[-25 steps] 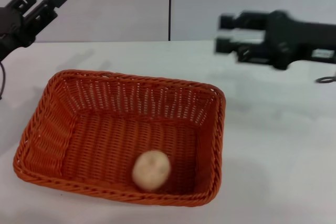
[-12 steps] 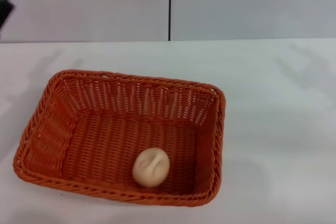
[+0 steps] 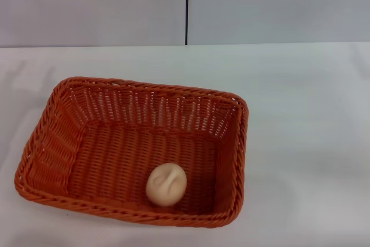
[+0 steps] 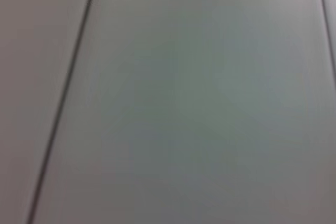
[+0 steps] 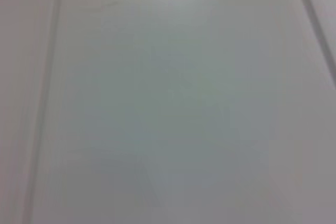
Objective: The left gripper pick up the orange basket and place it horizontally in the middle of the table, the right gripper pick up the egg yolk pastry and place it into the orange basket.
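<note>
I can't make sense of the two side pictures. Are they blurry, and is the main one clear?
Head view: sharp, evenly lit; the egg yolk pastry sits inside the orange basket on the table. Both wrist views: only soft grey panels with faint seams, nothing recognisable.

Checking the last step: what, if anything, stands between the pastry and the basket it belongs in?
Nothing visible does. The pastry already lies inside the orange basket, on its floor near the front wall. Neither gripper is in view.

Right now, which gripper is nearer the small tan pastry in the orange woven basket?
Cannot tell: neither gripper is in view. The pastry lies in the basket; both wrist views show only blank panels.
</note>
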